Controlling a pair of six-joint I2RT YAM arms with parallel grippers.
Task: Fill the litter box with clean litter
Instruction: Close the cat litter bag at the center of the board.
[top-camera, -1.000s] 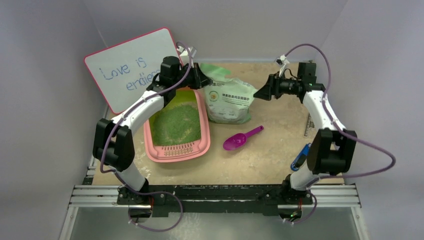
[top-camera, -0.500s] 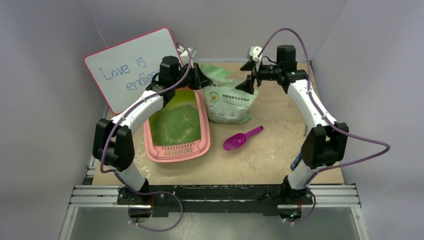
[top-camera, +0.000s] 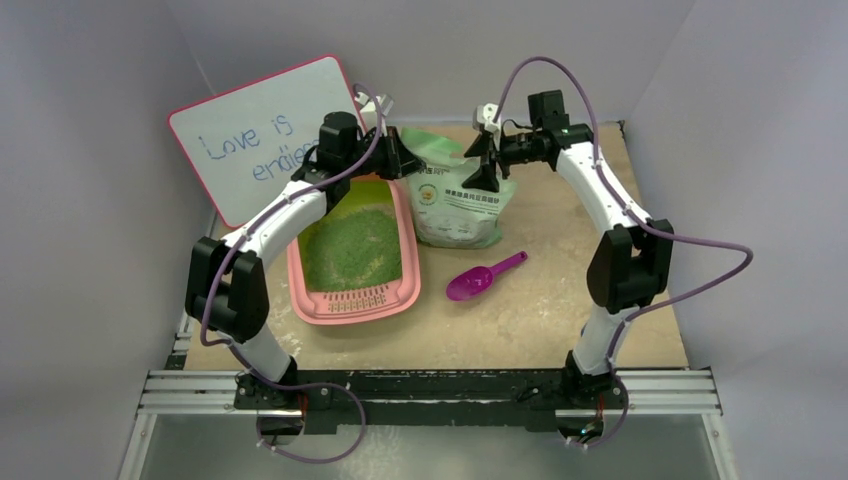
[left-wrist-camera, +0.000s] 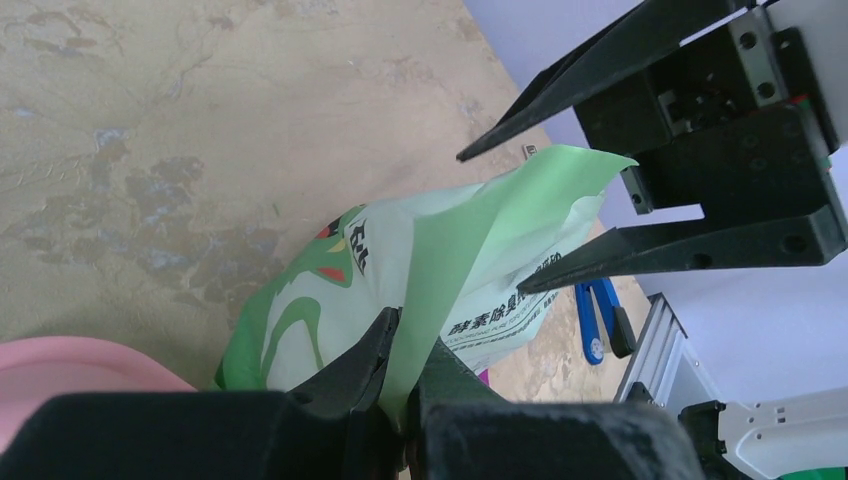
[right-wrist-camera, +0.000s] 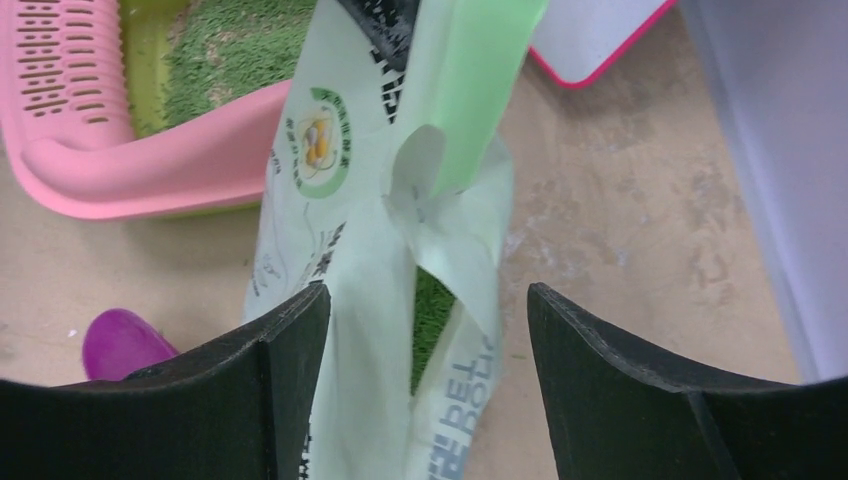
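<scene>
Left jaws tight on bag (top-camera: 455, 205); right jaws wide astride it.

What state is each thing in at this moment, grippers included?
litter box: upright, partly filled.
clean litter: layer spread in the litter box; more visible inside the bag.
bag: mouth open, one top edge pinched by the left gripper.
left gripper: shut on the bag.
right gripper: open, jaws either side of the bag's other top edge.
scoop: lying loose beside the bag, unheld.
whiteboard: leaning, written on.
</scene>
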